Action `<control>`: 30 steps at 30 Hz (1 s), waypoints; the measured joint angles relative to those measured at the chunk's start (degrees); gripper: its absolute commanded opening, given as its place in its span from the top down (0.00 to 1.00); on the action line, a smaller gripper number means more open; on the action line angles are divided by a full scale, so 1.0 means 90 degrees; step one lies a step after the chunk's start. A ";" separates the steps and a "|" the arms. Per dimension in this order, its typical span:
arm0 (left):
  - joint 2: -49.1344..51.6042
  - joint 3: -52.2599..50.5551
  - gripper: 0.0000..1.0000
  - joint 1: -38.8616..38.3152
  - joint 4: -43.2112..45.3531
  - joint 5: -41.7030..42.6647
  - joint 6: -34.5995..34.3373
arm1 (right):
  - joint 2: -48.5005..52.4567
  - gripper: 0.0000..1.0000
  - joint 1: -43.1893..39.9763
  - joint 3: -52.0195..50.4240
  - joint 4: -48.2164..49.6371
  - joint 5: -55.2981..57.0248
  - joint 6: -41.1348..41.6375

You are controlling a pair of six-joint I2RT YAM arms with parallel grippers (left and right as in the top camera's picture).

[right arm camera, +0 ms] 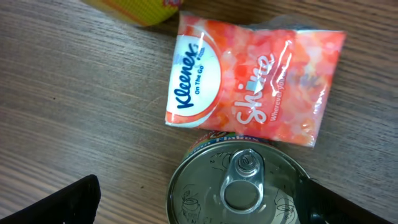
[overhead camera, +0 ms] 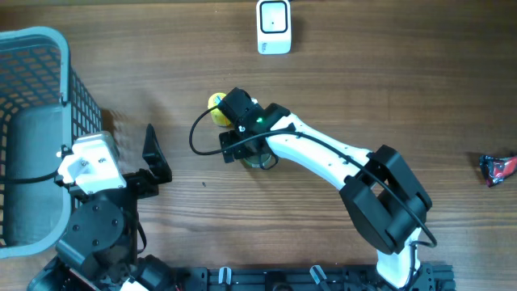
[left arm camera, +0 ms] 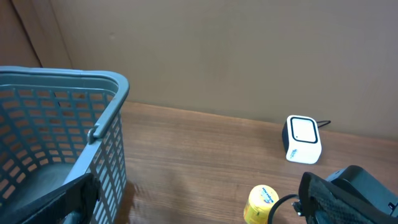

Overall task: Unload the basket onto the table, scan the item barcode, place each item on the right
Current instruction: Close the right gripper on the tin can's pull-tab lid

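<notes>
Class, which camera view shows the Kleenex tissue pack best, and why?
The right wrist view: the Kleenex tissue pack lies flat, close up, its lettering readable. In the overhead view the right arm hides it; the left wrist view does not show it.

Wooden table (overhead camera: 388, 81): blue plastic mesh basket (overhead camera: 36, 34) stood at left edge. White box-shaped scanner (overhead camera: 274, 27) stood at far edge, centre. Yellow round container (overhead camera: 216, 103) sat mid-table, left of centre. Orange plastic tissue pack (right arm camera: 249, 87) lay flat just beside it. Round metal pull-tab can (right arm camera: 239, 186) stood upright just beside the pack, on the robot's side. Red-and-black crinkled packet (overhead camera: 497, 168) lay at right edge, well apart.
</notes>
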 measured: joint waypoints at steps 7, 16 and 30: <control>0.0000 0.0000 0.00 0.0000 -0.0015 0.0002 0.0000 | 0.0080 0.00 -0.0002 0.0279 -0.0794 0.0131 -0.0163; 0.0000 0.0000 0.00 0.0000 -0.0051 0.0002 0.0000 | -0.0367 0.00 -0.0007 0.0544 -0.0867 0.0114 -0.0294; 0.0000 0.0000 0.00 0.0000 -0.0051 0.0002 -0.0002 | -0.0080 0.00 -0.0027 0.0554 -0.0690 0.0775 -0.0670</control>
